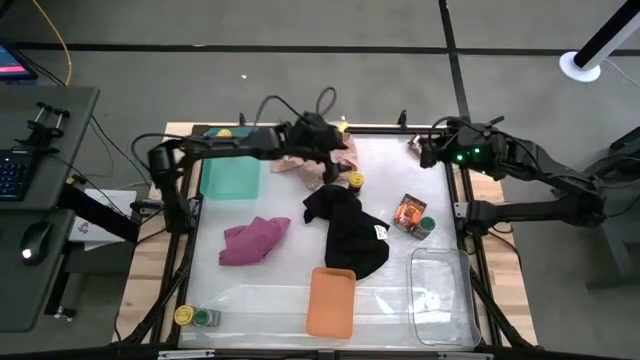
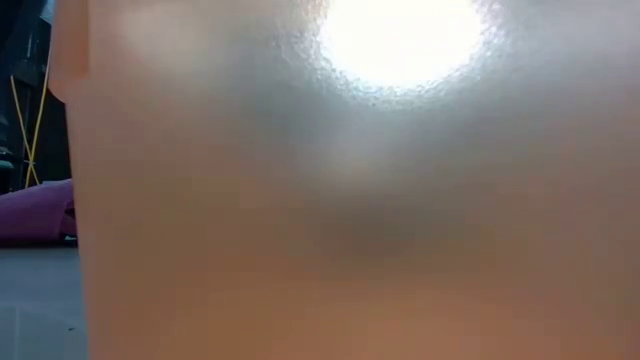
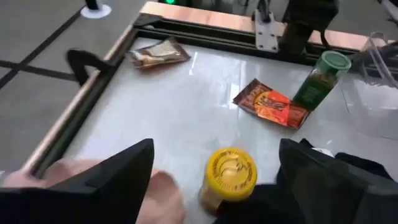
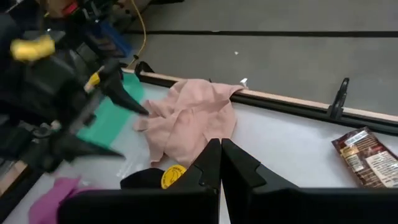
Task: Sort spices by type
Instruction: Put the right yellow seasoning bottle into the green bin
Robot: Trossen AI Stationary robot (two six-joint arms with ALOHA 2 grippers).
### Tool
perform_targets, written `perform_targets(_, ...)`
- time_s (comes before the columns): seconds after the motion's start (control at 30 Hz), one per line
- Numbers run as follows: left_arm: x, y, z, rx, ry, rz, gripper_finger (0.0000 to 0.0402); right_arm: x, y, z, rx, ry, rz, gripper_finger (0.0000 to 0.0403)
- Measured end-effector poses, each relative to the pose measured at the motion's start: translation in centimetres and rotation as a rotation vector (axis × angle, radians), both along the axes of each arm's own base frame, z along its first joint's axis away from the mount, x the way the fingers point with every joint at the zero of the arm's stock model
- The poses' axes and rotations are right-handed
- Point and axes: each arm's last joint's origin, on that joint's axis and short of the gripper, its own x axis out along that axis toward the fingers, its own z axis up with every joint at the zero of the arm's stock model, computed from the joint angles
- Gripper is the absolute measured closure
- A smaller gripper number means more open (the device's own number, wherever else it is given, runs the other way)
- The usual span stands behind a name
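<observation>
The small round yellow-lidded spice jar [image 3: 229,179], between the left gripper's [image 3: 214,186] released jaws, could tip if nudged; right gripper [image 4: 221,163] clenched, at two o'clock.

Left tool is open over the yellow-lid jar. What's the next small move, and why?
Probably lower the left tool a little and close on the yellow-lid jar. The jar stands upright between the open fingers, beside the black cloth and the pink cloth, with nothing gripped yet. The right tool waits shut at the far right corner of the table.
</observation>
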Motion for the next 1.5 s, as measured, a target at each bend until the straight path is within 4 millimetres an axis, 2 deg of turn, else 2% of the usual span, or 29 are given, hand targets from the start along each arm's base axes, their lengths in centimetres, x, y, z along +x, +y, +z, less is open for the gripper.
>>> perform_targets(0.17,2.2,-0.6,-2.7,0.040,-0.028,-0.054,0.0067,0.5,-0.2,-0.4,0.007,0.043,-0.004,0.0403)
perform_targets(0.4,3.6,-1.5,-5.9,0.108,0.028,-0.139,0.0067,1.7,-0.5,-1.6,0.034,0.139,-0.003,0.0403)
perform_targets(0.73,4.8,-1.6,-9.8,0.118,0.081,-0.126,0.0067,3.2,-0.9,-2.7,0.062,0.211,0.006,0.0403)
perform_targets(0.9,4.8,-1.5,-10.3,0.114,0.099,-0.100,0.0071,3.3,-0.9,-2.7,0.065,0.211,0.010,0.0403)
perform_targets(1.0,4.8,-1.5,-10.3,0.096,0.098,-0.089,0.0101,3.3,-0.9,-2.7,0.065,0.210,0.010,0.0403)
perform_targets(1.13,4.8,-1.5,-10.3,0.093,0.098,-0.088,0.0195,3.3,-0.9,-2.7,0.059,0.216,0.012,0.0403)
perform_targets(1.17,4.8,-1.5,-10.2,0.085,0.098,-0.084,0.0217,3.3,-0.9,-2.7,0.056,0.217,0.009,0.0403)
perform_targets(1.3,3.6,-1.0,-8.3,0.043,0.125,-0.082,0.0218,3.3,-0.9,-2.7,0.052,0.221,0.012,0.0403)
perform_targets(1.4,1.4,0.7,-4.2,0.078,0.098,-0.051,0.0218,3.2,-0.9,-2.7,0.046,0.224,0.006,0.0403)
perform_targets(1.5,-2.2,2.7,0.9,0.137,0.053,0.058,0.0218,3.2,-1.0,-2.7,0.030,0.229,-0.009,0.0403)
